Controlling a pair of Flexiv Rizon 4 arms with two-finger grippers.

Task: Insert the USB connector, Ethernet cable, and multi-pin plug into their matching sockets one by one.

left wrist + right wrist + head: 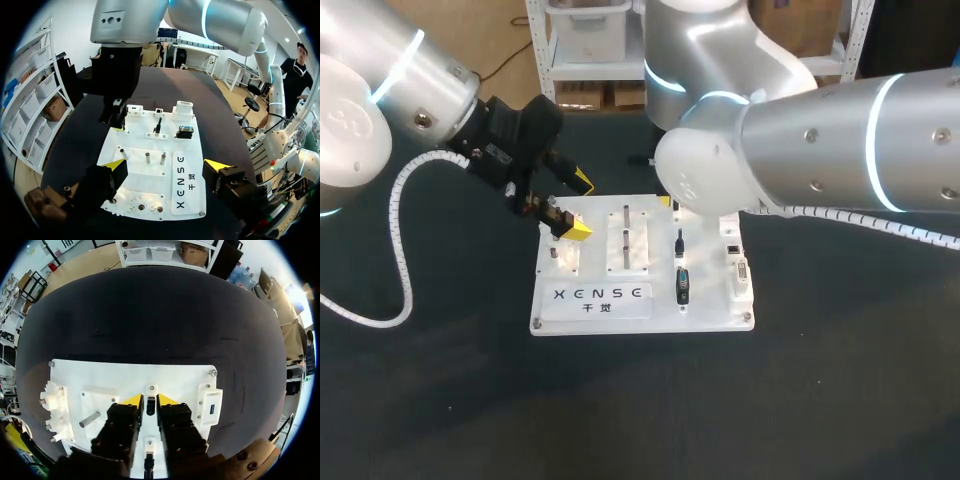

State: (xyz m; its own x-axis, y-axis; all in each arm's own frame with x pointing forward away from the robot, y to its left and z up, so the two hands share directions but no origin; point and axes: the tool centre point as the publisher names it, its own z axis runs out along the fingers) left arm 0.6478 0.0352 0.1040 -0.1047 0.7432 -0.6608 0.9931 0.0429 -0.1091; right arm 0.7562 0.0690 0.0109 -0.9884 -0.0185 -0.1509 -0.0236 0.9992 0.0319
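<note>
Right hand (150, 401) behind own arm overhead; black plug (151, 408) partly hidden

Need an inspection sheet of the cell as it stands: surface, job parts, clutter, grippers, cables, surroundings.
surface: dark table with one white board lying flat on it.
job's things: black plug and slim black connector sit mid-board, apart from the white sockets at its right edge.
clutter: nothing seen.
grippers: left gripper open above the board's left edge; right gripper at a small black connector, grip cannot be told.
cables: white spiral hose along the left arm; loose dark cable on the floor by the shelf.
surroundings: nothing seen reaching over the table.
</note>
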